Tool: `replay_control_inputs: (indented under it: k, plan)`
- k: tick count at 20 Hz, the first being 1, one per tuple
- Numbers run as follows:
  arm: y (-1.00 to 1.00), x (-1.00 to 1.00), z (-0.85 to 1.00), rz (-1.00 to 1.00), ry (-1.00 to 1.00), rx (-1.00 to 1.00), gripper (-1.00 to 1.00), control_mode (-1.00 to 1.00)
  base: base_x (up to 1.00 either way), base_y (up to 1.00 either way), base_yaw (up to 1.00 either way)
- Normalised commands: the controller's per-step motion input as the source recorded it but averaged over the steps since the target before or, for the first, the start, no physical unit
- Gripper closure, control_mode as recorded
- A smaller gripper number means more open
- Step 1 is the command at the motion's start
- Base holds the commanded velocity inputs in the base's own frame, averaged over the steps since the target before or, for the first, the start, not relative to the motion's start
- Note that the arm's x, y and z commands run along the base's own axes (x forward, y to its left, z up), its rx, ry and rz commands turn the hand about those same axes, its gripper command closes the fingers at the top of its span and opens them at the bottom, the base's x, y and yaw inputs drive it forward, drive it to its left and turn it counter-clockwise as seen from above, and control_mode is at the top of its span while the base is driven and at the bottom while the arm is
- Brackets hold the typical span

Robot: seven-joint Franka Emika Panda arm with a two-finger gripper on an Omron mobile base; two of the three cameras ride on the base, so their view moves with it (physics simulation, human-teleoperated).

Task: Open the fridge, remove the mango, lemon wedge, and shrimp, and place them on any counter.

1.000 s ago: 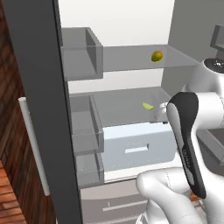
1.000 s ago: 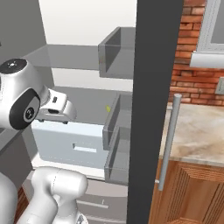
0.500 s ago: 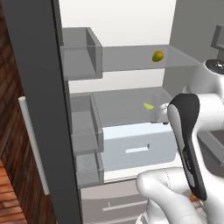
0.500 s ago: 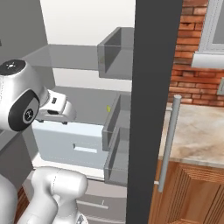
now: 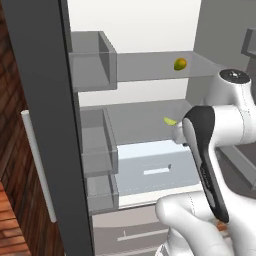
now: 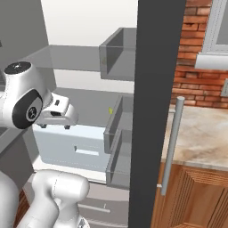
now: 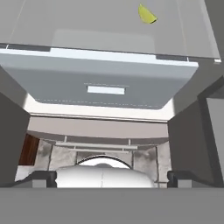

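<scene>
Yellow-green, the lemon wedge (image 5: 170,121) lies on the middle grey shelf of the fridge (image 5: 150,35), just beyond my wrist, and in the hand view it sits far up the frame, well apart from my fingertips (image 7: 43,177). The mango (image 5: 180,64) rests on the shelf above, toward the right wall. I cannot make out the shrimp anywhere. Over the last second almost nothing has changed: the arm holds nearly the same pose above the pale crisper drawer (image 5: 150,170), both foods lie where they were, and the doors remain open. My gripper (image 6: 55,127) stays spread wide, holding nothing. I judge the door step finished and no food removed yet; this pause gains nothing. The wedge looks the nearest pick, though its thinness may make it slip. Beige counter (image 6: 200,133) waits to the right of the door.
</scene>
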Motion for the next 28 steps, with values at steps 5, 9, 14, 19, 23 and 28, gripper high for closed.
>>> replay_control_inputs:
  k: [5,9,14,19,23,28]
  plan:
    - [0.11,0.46,-0.48,0.04,0.11,-0.07,-1.0,-1.0,0.0,0.0,0.0]
    - [0.0,0.44,-0.48,0.04,0.0,0.0,-1.0,-1.0,0.0,0.0,0.0]
    - [-0.04,0.54,-0.44,0.02,-0.01,0.0,-1.0,-1.0,0.0,0.0,0.0]
    - [-0.11,0.63,-0.33,0.0,0.0,0.0,-1.0,-1.0,0.0,0.0,0.0]
    - [-0.12,0.32,-0.08,0.05,-0.05,0.06,-1.0,-1.0,0.0,0.0,0.0]
    - [-0.23,0.39,0.0,0.12,-0.11,0.1,-1.0,-1.0,0.0,0.0,0.0]
